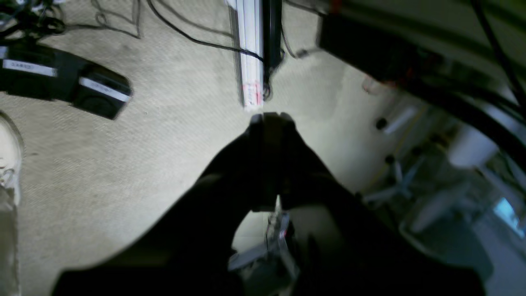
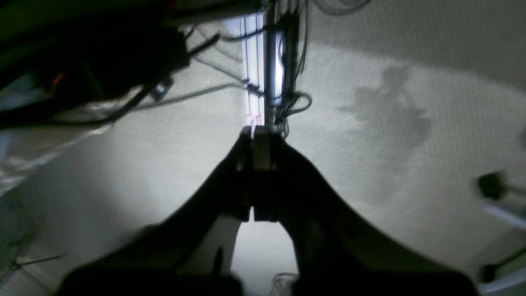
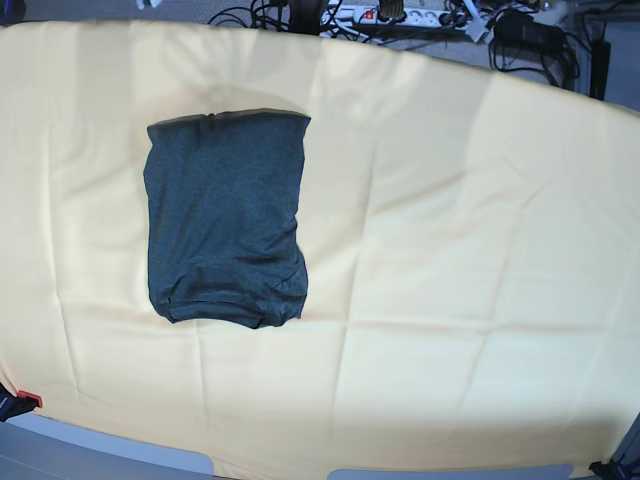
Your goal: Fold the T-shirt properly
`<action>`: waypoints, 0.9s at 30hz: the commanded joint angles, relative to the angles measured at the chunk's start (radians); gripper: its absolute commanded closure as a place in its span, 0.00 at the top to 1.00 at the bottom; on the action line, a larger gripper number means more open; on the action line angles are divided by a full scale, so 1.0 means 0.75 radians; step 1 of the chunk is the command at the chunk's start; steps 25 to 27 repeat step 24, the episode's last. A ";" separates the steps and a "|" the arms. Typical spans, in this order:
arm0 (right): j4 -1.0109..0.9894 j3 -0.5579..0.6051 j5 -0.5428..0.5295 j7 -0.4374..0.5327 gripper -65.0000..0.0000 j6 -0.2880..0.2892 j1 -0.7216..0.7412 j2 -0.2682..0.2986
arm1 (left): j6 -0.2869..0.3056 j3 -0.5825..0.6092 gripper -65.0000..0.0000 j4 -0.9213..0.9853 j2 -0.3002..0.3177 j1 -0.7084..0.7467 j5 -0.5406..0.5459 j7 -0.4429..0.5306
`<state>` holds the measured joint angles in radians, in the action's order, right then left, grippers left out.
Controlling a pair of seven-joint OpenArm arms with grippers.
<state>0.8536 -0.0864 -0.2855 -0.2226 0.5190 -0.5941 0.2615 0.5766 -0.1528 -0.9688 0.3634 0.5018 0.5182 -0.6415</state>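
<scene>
The T-shirt (image 3: pixel 226 215) lies folded into a dark charcoal rectangle on the left half of the yellow cloth in the base view, its edges roughly straight and its lower hem slightly rumpled. No arm reaches over it there. In the left wrist view my left gripper (image 1: pixel 271 119) is shut with nothing between its fingers, and it points at the carpeted floor. My right gripper (image 2: pixel 257 133) in the right wrist view is shut too, empty, also facing the floor. Neither wrist view shows the shirt.
The yellow cloth (image 3: pixel 450 250) covers the whole table. Cables and a power strip (image 3: pixel 400 15) lie beyond the far edge. Below the left wrist are a black case (image 1: pixel 65 80), an aluminium rail (image 1: pixel 250 49) and chair legs (image 1: pixel 394 185).
</scene>
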 commanded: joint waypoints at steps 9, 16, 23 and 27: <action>-0.244 0.327 0.189 0.165 0.00 -0.339 0.234 -0.069 | -0.173 0.288 0.00 0.388 -0.074 -0.228 -0.385 0.701; -0.246 0.416 0.210 0.167 0.00 -0.410 0.287 -0.124 | -0.555 0.563 0.00 0.518 -0.223 -0.289 -0.361 0.915; -0.246 0.416 0.252 0.167 0.00 -0.419 0.271 -0.131 | -0.578 0.606 0.00 0.518 -0.293 -0.301 -0.355 0.889; -0.246 0.416 0.241 0.167 0.00 -0.419 0.272 -0.131 | -0.576 0.606 0.00 0.518 -0.293 -0.301 -0.355 0.889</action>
